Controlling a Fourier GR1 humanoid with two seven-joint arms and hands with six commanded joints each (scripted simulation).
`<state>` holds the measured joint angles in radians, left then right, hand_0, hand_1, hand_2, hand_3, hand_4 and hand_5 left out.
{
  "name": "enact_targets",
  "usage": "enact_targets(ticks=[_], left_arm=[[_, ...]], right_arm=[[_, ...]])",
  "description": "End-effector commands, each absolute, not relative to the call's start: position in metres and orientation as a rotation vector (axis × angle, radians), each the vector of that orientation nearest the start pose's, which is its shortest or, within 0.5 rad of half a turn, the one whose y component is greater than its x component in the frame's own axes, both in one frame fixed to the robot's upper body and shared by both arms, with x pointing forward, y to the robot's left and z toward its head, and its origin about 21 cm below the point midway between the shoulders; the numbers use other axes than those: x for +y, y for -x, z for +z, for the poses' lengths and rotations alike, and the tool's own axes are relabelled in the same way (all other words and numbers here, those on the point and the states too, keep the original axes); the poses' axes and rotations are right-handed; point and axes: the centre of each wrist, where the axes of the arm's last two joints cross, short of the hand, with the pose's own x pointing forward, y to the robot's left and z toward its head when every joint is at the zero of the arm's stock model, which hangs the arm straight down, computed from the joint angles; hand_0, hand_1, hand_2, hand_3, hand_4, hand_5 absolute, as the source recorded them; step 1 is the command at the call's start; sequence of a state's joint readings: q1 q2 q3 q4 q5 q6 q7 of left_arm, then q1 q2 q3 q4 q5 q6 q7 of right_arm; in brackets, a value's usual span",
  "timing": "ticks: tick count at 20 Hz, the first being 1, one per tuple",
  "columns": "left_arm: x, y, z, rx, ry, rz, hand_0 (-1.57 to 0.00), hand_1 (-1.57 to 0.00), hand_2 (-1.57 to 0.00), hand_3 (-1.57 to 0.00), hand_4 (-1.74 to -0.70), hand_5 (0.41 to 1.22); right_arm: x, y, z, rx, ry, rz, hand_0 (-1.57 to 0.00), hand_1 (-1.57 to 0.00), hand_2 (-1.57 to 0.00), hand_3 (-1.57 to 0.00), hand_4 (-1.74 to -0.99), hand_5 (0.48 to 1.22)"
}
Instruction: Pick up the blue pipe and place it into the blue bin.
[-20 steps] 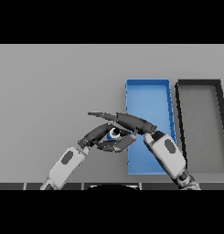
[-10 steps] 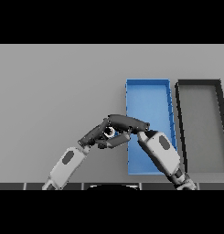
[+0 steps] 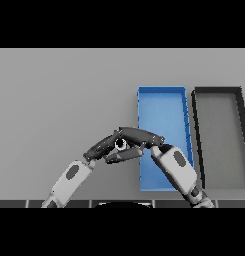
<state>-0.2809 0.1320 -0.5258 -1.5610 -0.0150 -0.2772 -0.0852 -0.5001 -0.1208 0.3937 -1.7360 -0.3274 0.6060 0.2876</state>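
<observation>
Head view, down onto table (image 3: 54, 90)

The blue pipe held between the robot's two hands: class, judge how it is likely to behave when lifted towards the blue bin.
Only a small round end of the blue pipe shows between the left hand and right hand. That round section suggests it may roll or slip. It looks small, so probably light. The blue bin lies close by.

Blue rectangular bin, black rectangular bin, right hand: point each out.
Blue rectangular bin (image 3: 161, 107): head view, on its bare floor near the far end.
Black rectangular bin (image 3: 219, 135): head view, on its grey floor.
Right hand (image 3: 139, 134): head view, on the dark fingers.
</observation>
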Motion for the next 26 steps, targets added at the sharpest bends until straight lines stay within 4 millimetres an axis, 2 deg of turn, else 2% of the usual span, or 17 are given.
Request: enact_targets(ticks=[1,2,3,5,8,11,14,19,20,23,25,26], left_arm=[[0.112,-0.269,0.049,-1.693,0.549,-0.964,-0.74,-0.69,-0.62,-0.68,-1.31,1.221],[0.112,-0.269,0.050,-1.681,0.538,-1.003,-0.59,-0.55,-0.50,-0.55,-1.22,1.221],[0.114,-0.269,0.049,-1.687,0.532,-1.029,-0.47,-0.44,-0.40,-0.44,-1.14,1.187],[0.112,-0.268,0.046,-1.699,0.522,-1.042,-0.30,-0.28,-0.26,-0.28,-1.04,1.020],[0.114,-0.271,0.045,-1.630,0.441,-1.056,-0.15,-0.14,-0.13,-0.14,-0.94,0.785],[0.115,-0.268,0.041,-1.629,0.431,-1.046,-0.08,-0.07,-0.07,-0.07,-0.89,0.664],[0.116,-0.272,0.046,-1.599,0.431,-1.017,-0.04,-0.04,-0.03,-0.04,-0.89,0.599],[0.112,-0.270,0.043,-1.564,0.420,-0.994,-0.01,-0.01,-0.01,-0.01,-0.90,0.555],[0.112,-0.272,0.041,-1.550,0.410,-0.990,-0.01,-0.01,-0.01,-0.01,-0.90,0.548],[0.115,-0.268,0.037,-1.532,0.423,-0.996,0.00,0.00,0.00,0.00,-0.91,0.524],[0.116,-0.269,0.036,-1.519,0.424,-0.999,0.00,0.00,0.00,0.00,-0.92,0.507],[0.114,-0.271,0.039,-1.518,0.427,-0.998,0.00,0.00,0.00,0.00,-0.92,0.504]], right_arm=[[-0.104,-0.287,0.153,-1.619,-0.848,1.160,-1.55,-1.55,-1.55,-1.54,-1.488,1.194],[-0.106,-0.286,0.152,-1.626,-0.845,1.155,-1.56,-1.56,-1.56,-1.55,-1.490,1.199],[-0.104,-0.284,0.153,-1.619,-0.837,1.163,-1.56,-1.56,-1.56,-1.55,-1.491,1.204],[-0.099,-0.286,0.156,-1.592,-0.826,1.183,-1.56,-1.56,-1.56,-1.56,-1.493,1.210],[-0.100,-0.286,0.157,-1.668,-0.868,1.171,-1.57,-1.57,-1.57,-1.57,-1.496,1.215],[-0.098,-0.283,0.158,-1.675,-0.851,1.183,-1.57,-1.57,-1.57,-1.57,-1.495,1.218],[-0.103,-0.288,0.158,-1.683,-0.866,1.167,-1.57,-1.57,-1.57,-1.57,-1.490,1.220],[-0.101,-0.286,0.163,-1.651,-0.886,1.099,-1.57,-1.57,-1.57,-1.57,-1.490,1.221],[-0.102,-0.286,0.170,-1.637,-0.928,1.072,-1.57,-1.57,-1.57,-1.57,-1.491,1.221],[-0.111,-0.284,0.191,-1.601,-0.968,1.031,-1.57,-1.57,-1.57,-1.57,-1.613,1.221],[-0.114,-0.287,0.214,-1.580,-1.016,0.964,-1.57,-1.57,-1.57,-1.57,-1.659,1.221],[-0.117,-0.293,0.228,-1.591,-1.026,0.918,-1.57,-1.57,-1.57,-1.57,-1.675,1.194]])
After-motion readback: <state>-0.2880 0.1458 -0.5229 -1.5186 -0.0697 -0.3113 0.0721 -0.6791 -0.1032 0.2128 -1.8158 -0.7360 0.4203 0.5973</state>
